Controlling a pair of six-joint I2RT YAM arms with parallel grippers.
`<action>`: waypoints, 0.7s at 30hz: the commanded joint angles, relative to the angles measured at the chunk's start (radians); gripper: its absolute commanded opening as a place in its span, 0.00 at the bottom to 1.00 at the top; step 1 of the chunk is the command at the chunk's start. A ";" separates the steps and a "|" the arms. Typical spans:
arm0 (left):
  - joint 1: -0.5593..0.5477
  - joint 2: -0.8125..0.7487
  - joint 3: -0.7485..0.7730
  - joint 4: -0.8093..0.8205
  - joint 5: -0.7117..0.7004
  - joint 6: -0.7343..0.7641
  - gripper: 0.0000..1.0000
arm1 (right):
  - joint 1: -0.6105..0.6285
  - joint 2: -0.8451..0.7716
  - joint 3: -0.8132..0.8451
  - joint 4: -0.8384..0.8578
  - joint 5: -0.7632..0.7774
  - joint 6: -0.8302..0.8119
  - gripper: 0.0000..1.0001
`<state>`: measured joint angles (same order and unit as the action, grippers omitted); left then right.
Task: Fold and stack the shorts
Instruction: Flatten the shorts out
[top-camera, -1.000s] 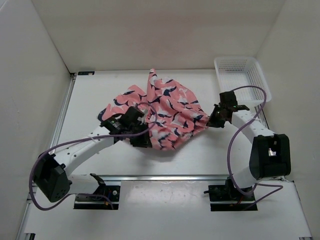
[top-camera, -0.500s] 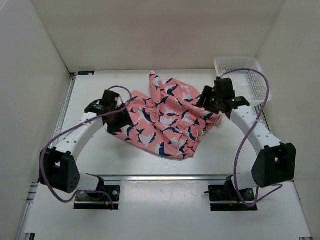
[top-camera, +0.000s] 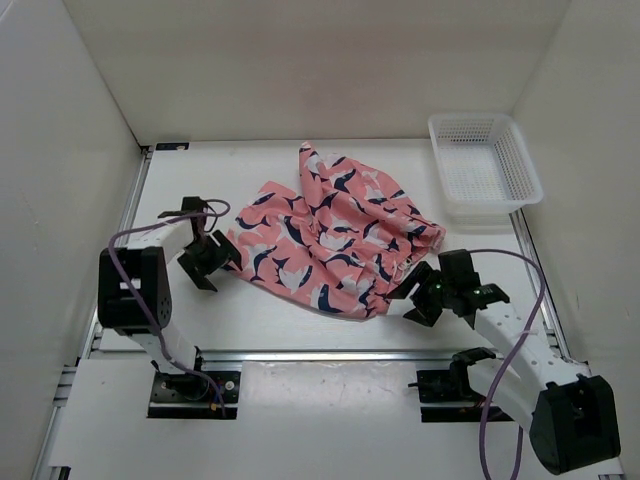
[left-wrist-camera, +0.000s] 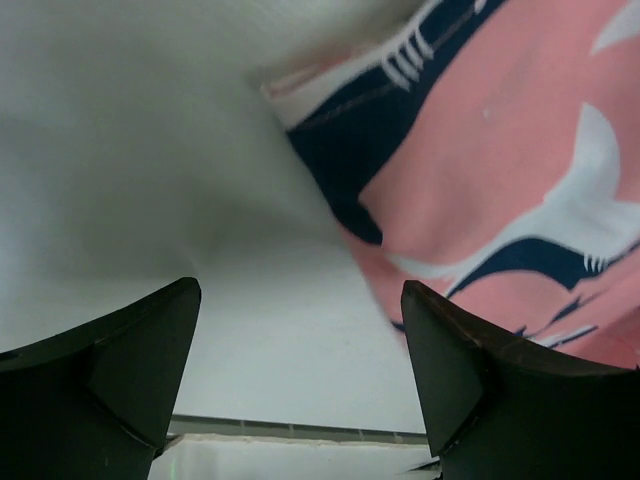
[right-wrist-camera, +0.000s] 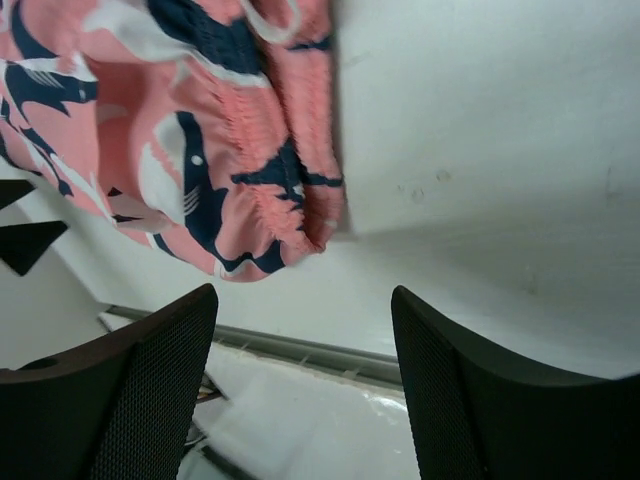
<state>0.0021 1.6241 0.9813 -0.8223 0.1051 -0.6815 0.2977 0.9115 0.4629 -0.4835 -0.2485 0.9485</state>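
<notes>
The coral-pink shorts with navy-and-white shark shapes lie loosely spread and wrinkled at the table's middle, one corner sticking up toward the back. My left gripper is open just off their left edge, touching nothing. In the left wrist view the shorts fill the upper right, and bare table shows between the left gripper's fingers. My right gripper is open at the near right corner of the cloth. The right wrist view shows the shorts' gathered waistband just beyond the right gripper, which holds nothing.
A white mesh basket stands at the back right corner, with nothing visible in it. White walls enclose the table on the left, back and right. A metal rail runs along the near edge, by the arm bases.
Both grippers have let go of the shorts and drawn back, the left one out to the left, the right one toward the near side. The shorts now rest spread on the table.
</notes>
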 joint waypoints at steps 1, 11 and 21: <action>0.003 0.054 0.059 0.060 0.019 -0.027 0.92 | 0.008 -0.022 -0.041 0.147 -0.083 0.191 0.75; 0.003 0.184 0.140 0.069 -0.002 -0.036 0.10 | 0.164 0.165 -0.087 0.370 0.014 0.322 0.63; 0.012 0.082 0.129 0.069 0.007 -0.026 0.10 | 0.262 0.328 -0.003 0.306 0.297 0.320 0.16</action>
<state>0.0051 1.7752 1.1076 -0.7757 0.1139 -0.7147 0.5526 1.2045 0.4103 -0.1661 -0.1104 1.2751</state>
